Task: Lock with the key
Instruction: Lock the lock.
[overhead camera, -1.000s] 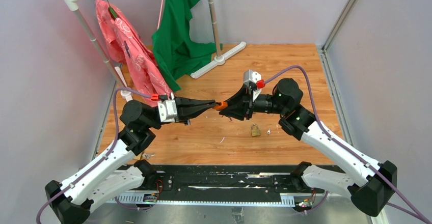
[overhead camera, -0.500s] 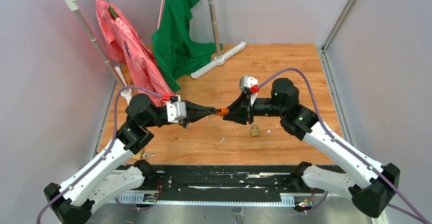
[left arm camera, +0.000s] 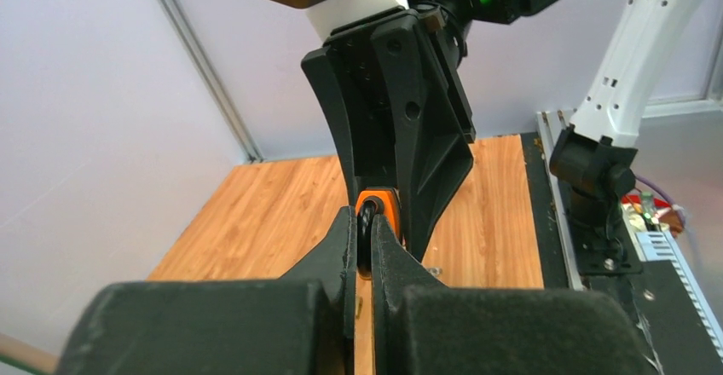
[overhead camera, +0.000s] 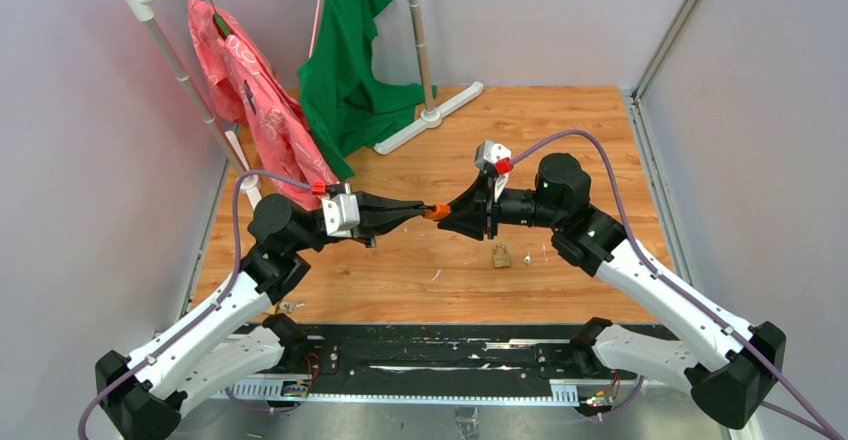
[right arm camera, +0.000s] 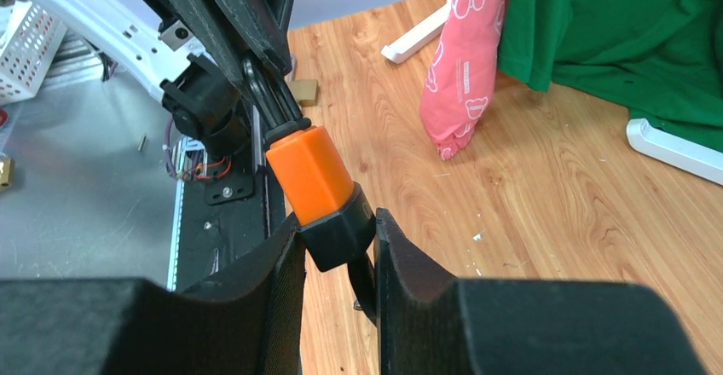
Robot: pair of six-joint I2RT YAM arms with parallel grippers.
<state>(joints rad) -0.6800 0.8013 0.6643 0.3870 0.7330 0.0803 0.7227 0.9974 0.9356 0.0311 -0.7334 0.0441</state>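
**Left gripper holds a padlock and right gripper its key in mid-air; another padlock lies on the table**

Left gripper (overhead camera: 412,207) and right gripper (overhead camera: 448,214) meet tip to tip above the middle of the wooden table (overhead camera: 590,150). The left is closed on the shackle of an orange-and-black padlock, the right on the key in its bottom.

- Right wrist view: right gripper (right arm camera: 336,247) clamps the dark key sticking out of the padlock's black lower end; orange body sticks out past the fingers.
- Left wrist view: left gripper (left arm camera: 362,247) is narrowed to a thin slot, pinching the dark shackle of the orange padlock. Jaws close together, no visible gap beside the shackle.
- Clothes rack (overhead camera: 420,50) stands at the far left corner, carrying a green garment (overhead camera: 350,70) and a pink garment (overhead camera: 262,100).
- Another padlock lies flat on the table towards the near edge, right of centre, below the right gripper and well apart from the key. Nothing touches it.
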